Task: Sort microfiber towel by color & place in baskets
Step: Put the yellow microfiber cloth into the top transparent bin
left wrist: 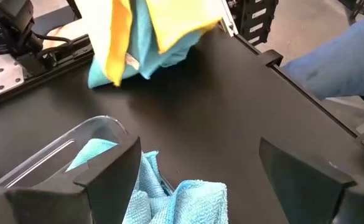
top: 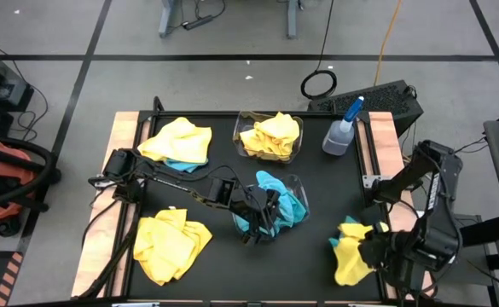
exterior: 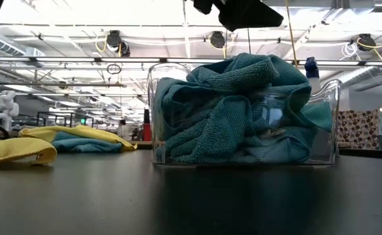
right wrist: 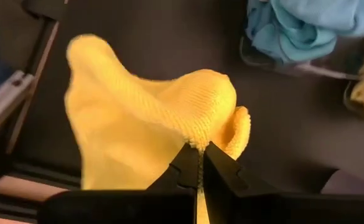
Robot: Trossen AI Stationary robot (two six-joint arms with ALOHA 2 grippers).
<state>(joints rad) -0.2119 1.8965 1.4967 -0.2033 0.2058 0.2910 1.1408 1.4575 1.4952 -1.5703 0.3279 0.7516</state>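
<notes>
towels lie in heaps on the dark tabletop (top: 317, 256). the right gripper (right wrist: 200, 163) is pinched tight on a yellow towel (right wrist: 144, 118) near the tabletop's right edge. the left gripper (left wrist: 197, 168) hangs spread wide, empty, over the blue-filled basket (top: 298, 189); the other basket (top: 239, 130) holds yellow towels beside a spray bottle (top: 341, 132).

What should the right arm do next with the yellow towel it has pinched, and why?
Probably open the gripper and let it go near the table's right side. The right gripper is shut on a yellow towel at the near right, and the nearer basket holds turquoise ones, with the open left gripper over it.
</notes>
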